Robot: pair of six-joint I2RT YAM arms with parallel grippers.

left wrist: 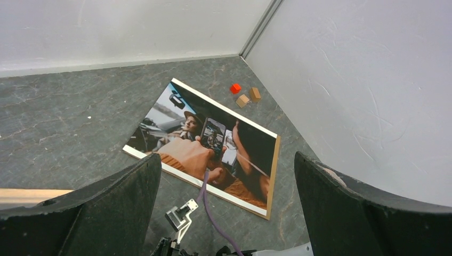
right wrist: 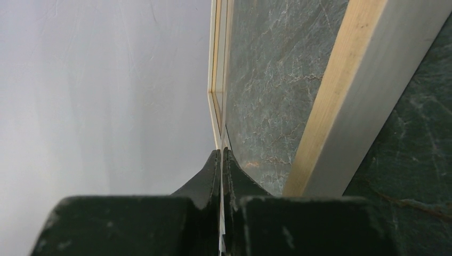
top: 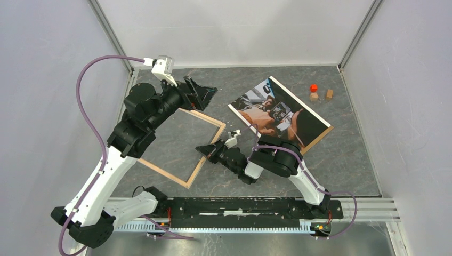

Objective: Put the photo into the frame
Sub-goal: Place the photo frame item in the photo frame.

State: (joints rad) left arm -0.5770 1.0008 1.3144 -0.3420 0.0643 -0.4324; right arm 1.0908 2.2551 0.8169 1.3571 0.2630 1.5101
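The photo (top: 277, 112) lies flat at the back right of the table, on a brown board whose edge shows along its right side; the left wrist view shows the photo (left wrist: 208, 144) too. The frame (top: 162, 172), pale wood side up, sits left of centre. My right gripper (top: 207, 150) is at the frame's right rail, its jaws shut on a thin pale edge of the frame (right wrist: 330, 106), as the right wrist view of the gripper (right wrist: 220, 152) shows. My left gripper (top: 200, 93) hangs open and empty above the frame's far corner, its jaws (left wrist: 226, 160) wide apart.
A red block (top: 313, 88) and two small wooden blocks (top: 329, 94) lie in the back right corner, beyond the photo. Grey walls close the table at the back and on both sides. The right arm's purple cable (left wrist: 209, 205) runs near the photo's front edge.
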